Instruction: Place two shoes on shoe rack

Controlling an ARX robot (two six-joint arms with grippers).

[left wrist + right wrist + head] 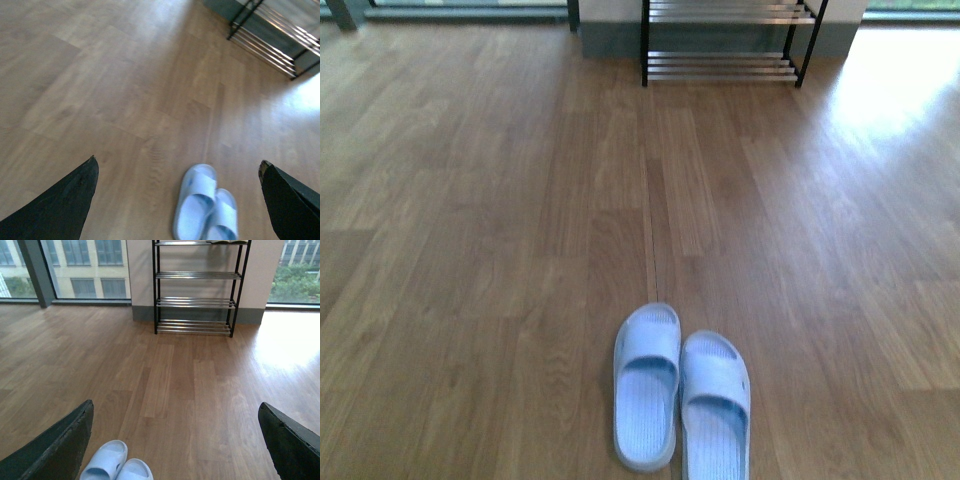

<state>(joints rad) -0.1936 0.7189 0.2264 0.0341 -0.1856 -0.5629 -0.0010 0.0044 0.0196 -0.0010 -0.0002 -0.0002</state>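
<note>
Front view: only pale slides (680, 395); sneakers unseen, so I can't judge grip.
Shoe rack (645, 50): well ahead; chrome bars (720, 66) look slick.
Left gripper (177, 160), right gripper (175, 404): spread, empty.

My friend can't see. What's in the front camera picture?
Two pale blue slide sandals sit side by side on a wooden floor, near the camera. Far behind them stands a black shoe rack with shiny bars.
</note>
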